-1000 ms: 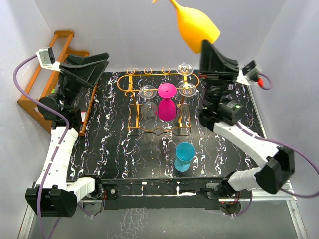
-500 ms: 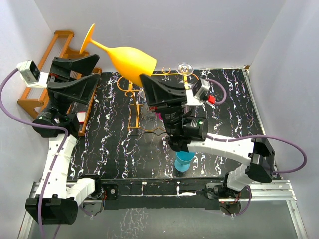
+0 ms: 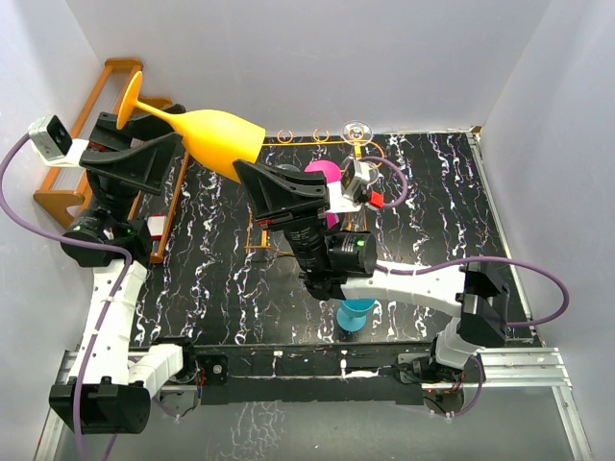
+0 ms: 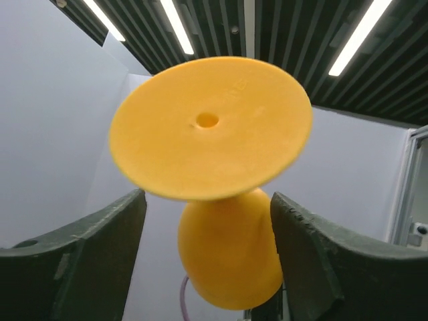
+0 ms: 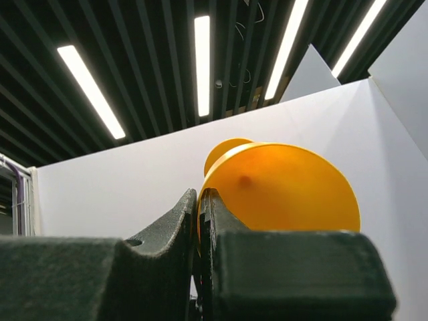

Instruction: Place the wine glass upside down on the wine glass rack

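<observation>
Above table [image 3: 432, 211], right gripper [image 5: 199, 206] pinches wine glass [image 3: 217, 137].

Orange-yellow smooth matt plastic wine glass [image 3: 216, 139], thin orange-gold metal wire rack [image 3: 303, 144], brown wooden stepped rack [image 3: 58, 182], black white-veined worktop [image 3: 432, 211] seen as glossy

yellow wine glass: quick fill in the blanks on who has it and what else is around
The right gripper is shut on the yellow wine glass, holding it up in the ____.
The left gripper is ____, with a finger on each side of the glass.
The blue glass stands on the ____, near the arms' bases.
Missing words: air; open; table
</observation>
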